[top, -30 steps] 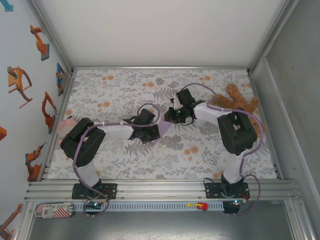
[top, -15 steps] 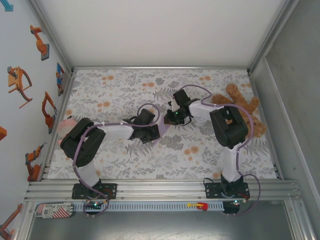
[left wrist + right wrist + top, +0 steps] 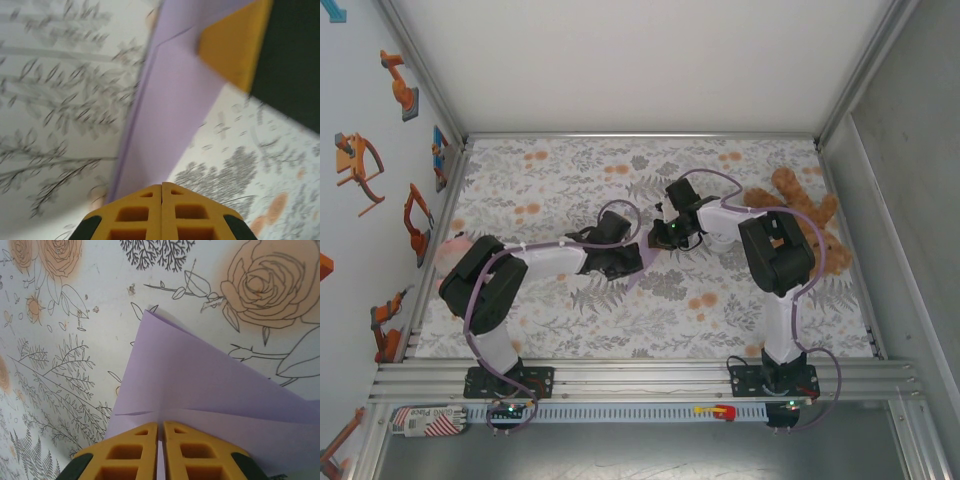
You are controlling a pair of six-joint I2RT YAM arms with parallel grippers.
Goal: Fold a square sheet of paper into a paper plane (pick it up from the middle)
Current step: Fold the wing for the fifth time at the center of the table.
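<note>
Evidently my left fingers [image 3: 131, 216] and right fingers [image 3: 131, 454] clamp the thin lavender paper sheet [image 3: 200, 385]: light, floppy, tearable; I'd hold creased edges.

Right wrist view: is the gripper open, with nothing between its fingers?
No, the right gripper is shut on the near edge of the lavender paper, which spreads out from between its yellow fingers.

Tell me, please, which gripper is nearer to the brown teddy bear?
Right. The right gripper sits to the left of the teddy bear; the left gripper is farther left, beyond it.
</note>
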